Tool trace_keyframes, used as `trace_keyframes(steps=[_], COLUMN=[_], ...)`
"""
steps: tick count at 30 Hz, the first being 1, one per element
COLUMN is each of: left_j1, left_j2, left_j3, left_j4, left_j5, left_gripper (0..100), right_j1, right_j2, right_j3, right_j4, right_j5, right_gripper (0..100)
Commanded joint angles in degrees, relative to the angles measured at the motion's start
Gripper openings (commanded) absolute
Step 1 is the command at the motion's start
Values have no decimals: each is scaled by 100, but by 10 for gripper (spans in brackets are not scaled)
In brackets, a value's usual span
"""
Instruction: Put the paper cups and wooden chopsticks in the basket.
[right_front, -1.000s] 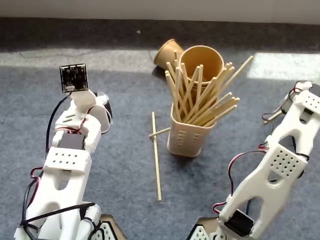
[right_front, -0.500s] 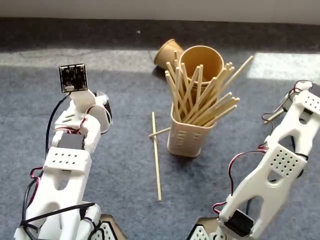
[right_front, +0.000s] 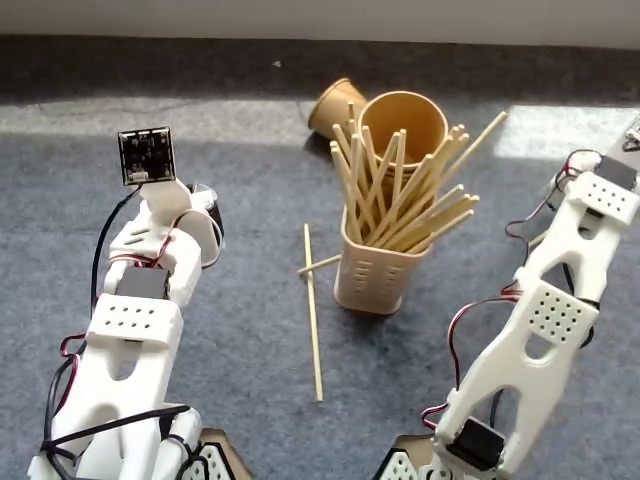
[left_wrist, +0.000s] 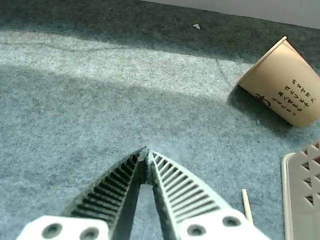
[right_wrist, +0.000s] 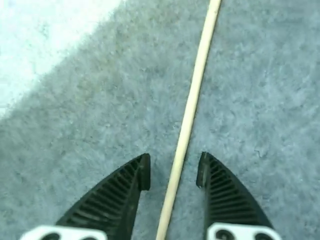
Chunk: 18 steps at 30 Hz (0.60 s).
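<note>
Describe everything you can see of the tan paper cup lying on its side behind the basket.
The tan paper cup lies tipped on its side on the grey carpet, outside the cream perforated plastic basket, on its far side. Its wall is tapered, plain paper with dark print. One round end faces away from the basket; the other is hidden behind the wooden chopsticks and the second paper cup standing in the basket. No gripper touches it; contact with the basket cannot be told.

Right tool (right_wrist: 173, 171) farther out
</note>
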<state>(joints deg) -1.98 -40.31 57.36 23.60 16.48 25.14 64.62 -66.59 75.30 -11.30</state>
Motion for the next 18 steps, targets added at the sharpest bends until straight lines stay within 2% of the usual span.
trace_keyframes(steps=[1, 7, 9, 11, 13, 18], left_j1=[101, 101, 101, 101, 101, 101], left_j2=[-57, -57, -57, -57, -57, -57], left_j3=[-40, -40, -40, -40, -40, -40], left_j4=[-79, -62, -62, -44, -44, -44], left_j5=[18, 18, 18, 18, 18, 18], left_gripper=[8, 8, 8, 8, 8, 7], right_j1=[163, 171, 154, 154, 145, 136], right_j2=[-40, 101, 224, 382, 532, 655], right_j3=[-84, -48, -48, -75, -84, -84], right_j4=[-13, -321, -321, -330, -330, -295], right_j5=[-35, 352, 396, 404, 404, 695], right_gripper=[163, 159, 103, 1, 25, 5])
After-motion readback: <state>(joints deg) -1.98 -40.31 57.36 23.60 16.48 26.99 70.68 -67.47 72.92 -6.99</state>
